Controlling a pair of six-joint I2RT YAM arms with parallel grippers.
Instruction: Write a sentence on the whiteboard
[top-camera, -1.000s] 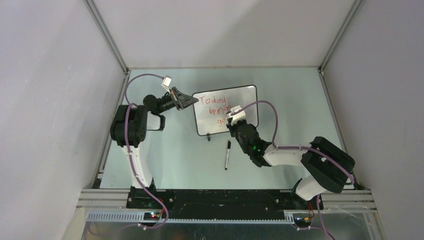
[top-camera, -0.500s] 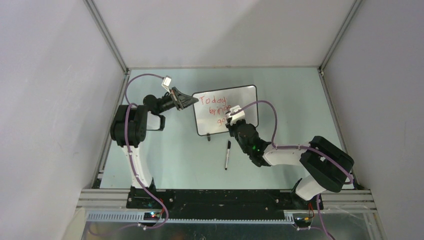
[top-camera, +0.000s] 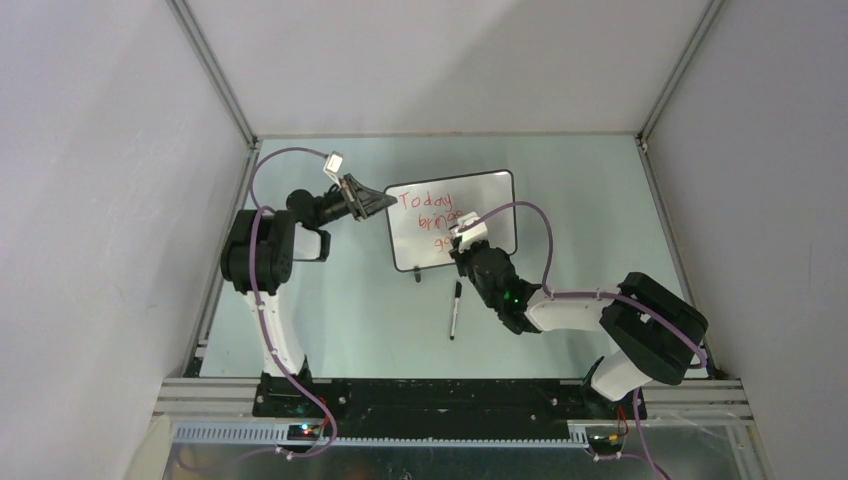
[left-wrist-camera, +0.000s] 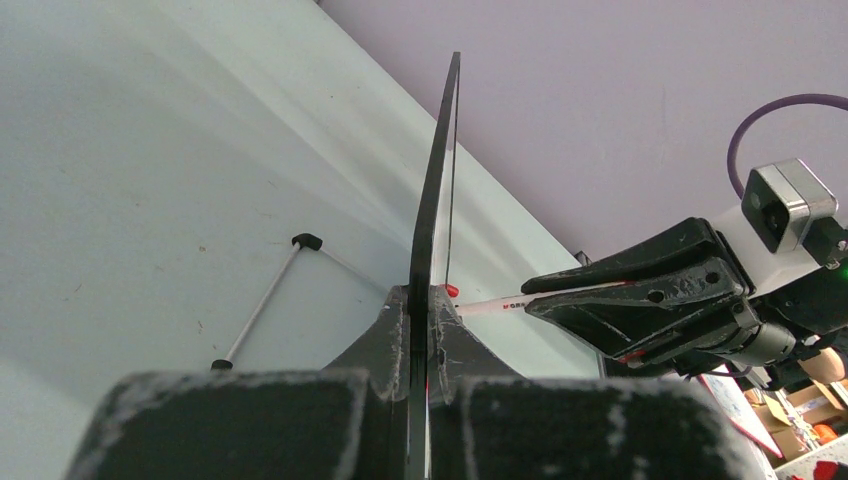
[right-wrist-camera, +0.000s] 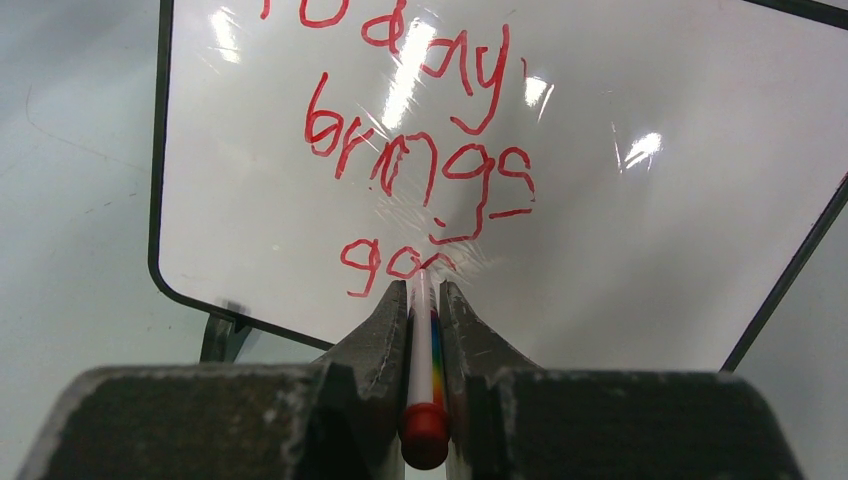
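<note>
Whiteboard (top-camera: 490, 200) stands tilted back on its feet just above the middle of the overhead view. It is on the desk (top-camera: 350, 310), with its face turned toward the lower right of the frame. The left jaws are clenched on its left edge; in the left wrist view the frame (left-wrist-camera: 435, 200) runs straight up from between them. The right jaws are clamped on a red marker (right-wrist-camera: 423, 370), whose tip sits against the glossy face at the bottom centre of the right wrist view. The sentence (right-wrist-camera: 420, 160) reads "Today", then "brings", and the third line shows "go" with another letter begun at the tip, so I judge the last word about half done. My main worry is the board pivoting. It is pinched on one side only, so a hard press from the marker could swing the free right side away and break the stroke. Too light a press would leave gaps in the line. The tail of the "g" in "brings" hangs just above the tip, and a high stroke would cross it and muddy both words. The marker could also slide back between the right jaws under load. A black marker (top-camera: 455, 310) lies on the desk just left of the right arm (top-camera: 560, 305), where a low sweep could knock it.
</note>
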